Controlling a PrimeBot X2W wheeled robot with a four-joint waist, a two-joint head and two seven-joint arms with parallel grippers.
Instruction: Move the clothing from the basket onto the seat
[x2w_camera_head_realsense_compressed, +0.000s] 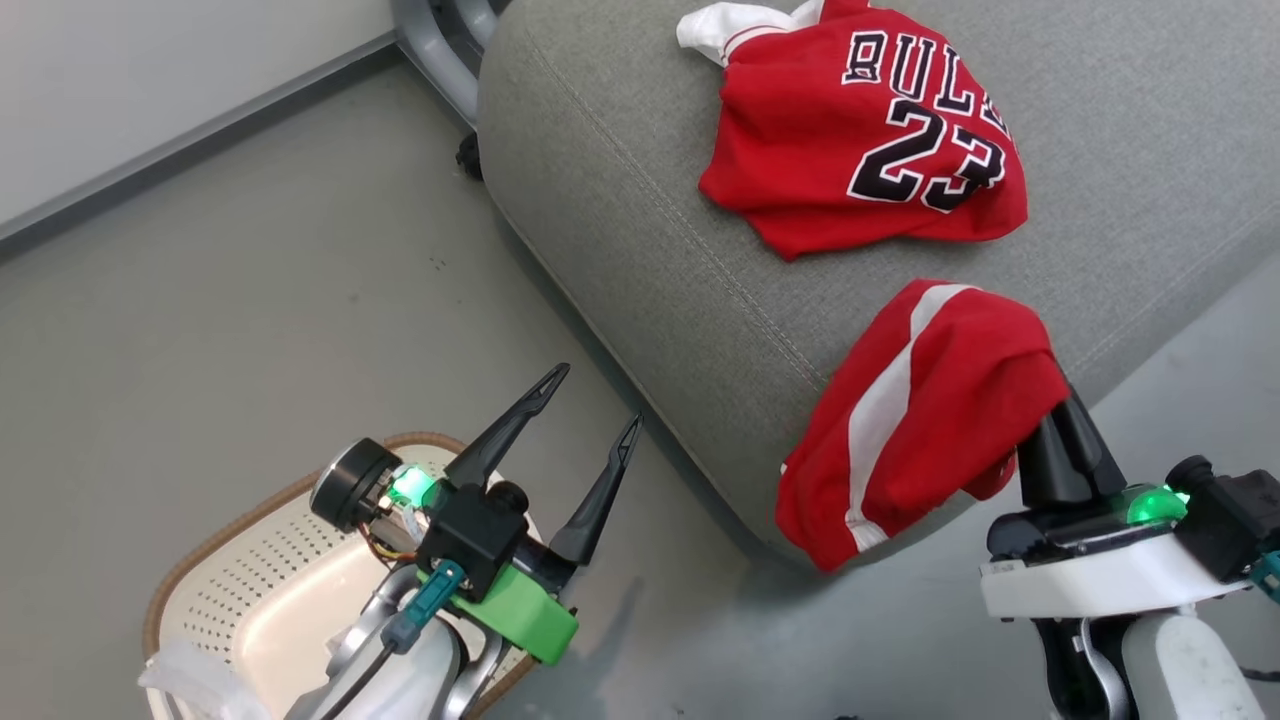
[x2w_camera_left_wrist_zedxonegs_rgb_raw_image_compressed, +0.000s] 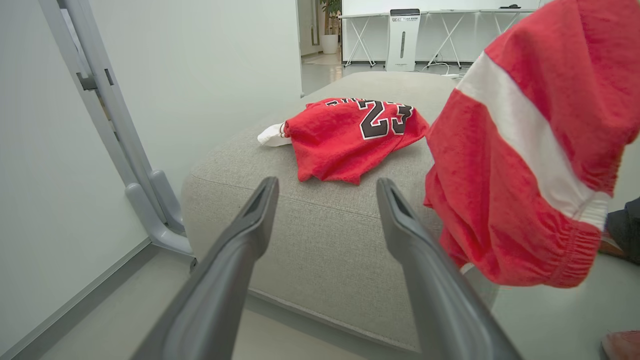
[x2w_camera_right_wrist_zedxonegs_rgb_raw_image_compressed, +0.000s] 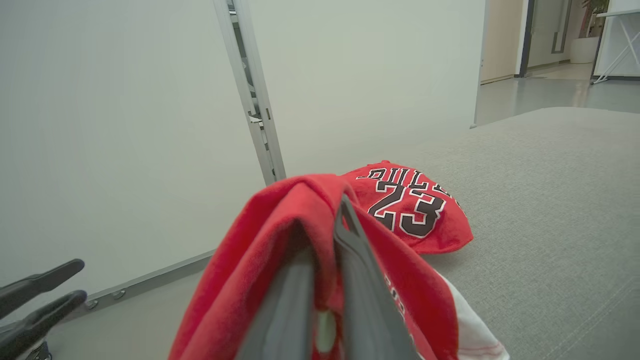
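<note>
At the lower right of the head view the right gripper (x2w_camera_head_realsense_compressed: 1062, 440) is closed on a fold of the soft red shorts (x2w_camera_head_realsense_compressed: 920, 420), which hang bunched over the rounded front edge of the grey woven seat (x2w_camera_head_realsense_compressed: 640, 230), the white stripe upright. The cushion top lies up and left from this gripper, toward the crumpled jersey (x2w_camera_head_realsense_compressed: 870, 140) resting there, so I judge the shorts must go that way; the left gripper (x2w_camera_head_realsense_compressed: 598, 395) stands wide and empty above the perforated cream basket (x2w_camera_head_realsense_compressed: 262, 560), farther off

Red jersey (x2w_camera_head_realsense_compressed: 862, 150) with black numerals, red white-striped shorts (x2w_camera_head_realsense_compressed: 925, 420), grey seat (x2w_camera_head_realsense_compressed: 630, 250).
</note>
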